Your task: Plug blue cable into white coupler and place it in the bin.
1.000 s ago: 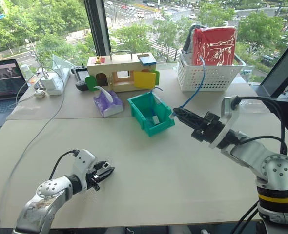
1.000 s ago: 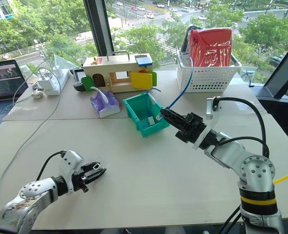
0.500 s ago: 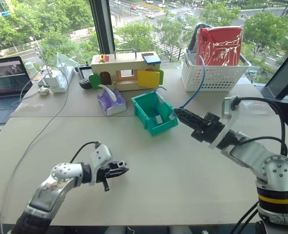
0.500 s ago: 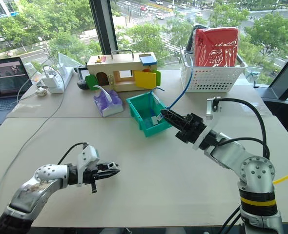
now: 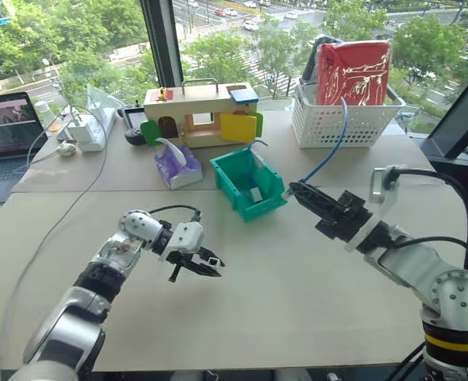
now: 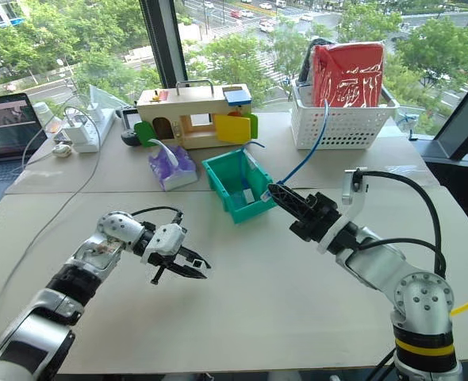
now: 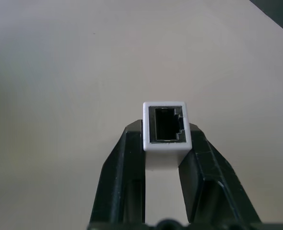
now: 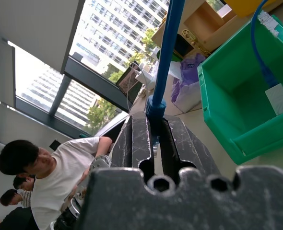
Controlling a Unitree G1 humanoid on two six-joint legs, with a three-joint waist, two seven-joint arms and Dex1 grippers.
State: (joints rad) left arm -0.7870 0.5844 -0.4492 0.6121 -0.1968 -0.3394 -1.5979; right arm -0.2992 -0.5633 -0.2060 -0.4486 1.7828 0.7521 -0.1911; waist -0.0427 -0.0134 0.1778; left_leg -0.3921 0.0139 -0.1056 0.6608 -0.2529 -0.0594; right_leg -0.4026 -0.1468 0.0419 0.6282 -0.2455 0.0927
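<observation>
Your left tool (image 5: 210, 264), lower left, grips the coupler (image 7: 165, 125); your right tool (image 5: 296, 190), centre, pinches the cable (image 5: 331, 151) beside the bin (image 5: 232, 181).

You have two grippers over one table (image 5: 313, 317): the left gripper (image 5: 215, 263) at about 8 o'clock, the right gripper (image 5: 293, 189) at about 3 o'clock. Two white couplers (image 7: 164, 125) and two blue cables (image 5: 329, 151) are present. One teal bin (image 5: 232, 184) sits near centre, one white lattice basket (image 5: 347, 123) at 1 o'clock with one red package (image 5: 353, 71) inside. You can also count one wooden toy house (image 5: 198, 115), one purple tissue pack (image 5: 174, 167), and one laptop (image 5: 4, 139) at 10 o'clock. Several people (image 8: 45, 182) appear in the right wrist view.
</observation>
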